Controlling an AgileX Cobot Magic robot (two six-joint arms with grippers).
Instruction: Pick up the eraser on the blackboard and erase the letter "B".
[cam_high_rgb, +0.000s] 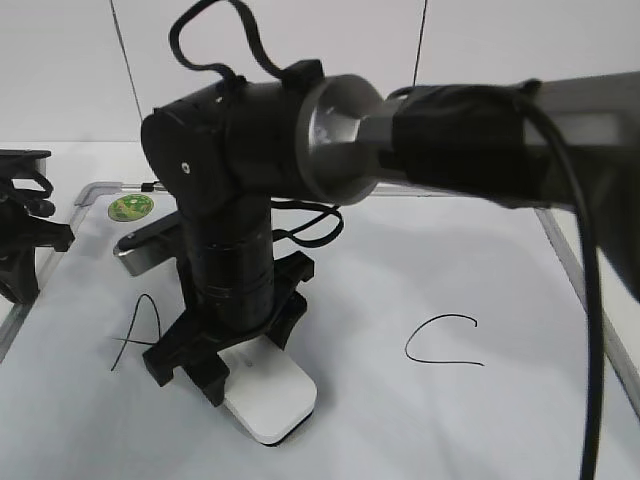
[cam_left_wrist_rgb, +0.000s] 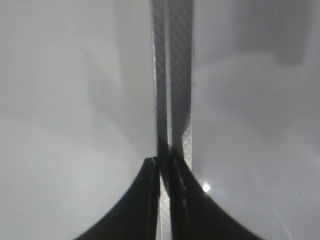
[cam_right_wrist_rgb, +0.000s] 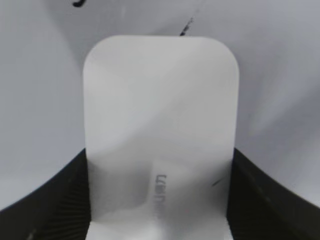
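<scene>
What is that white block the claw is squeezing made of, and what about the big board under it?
The eraser looks like smooth white plastic: matte, rounded corners, small grey lettering on top. The blackboard seems a glossy white wipe-off sheet, showing soft reflections, with a grey, probably metal, frame. The right claw looks like hard black plastic.

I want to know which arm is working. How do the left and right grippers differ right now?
The right gripper stands on the blackboard between the A and the C; the left gripper sits at the board's left edge. The right one clamps the eraser; the left one's fingers are shut on nothing. Both are black.
</scene>
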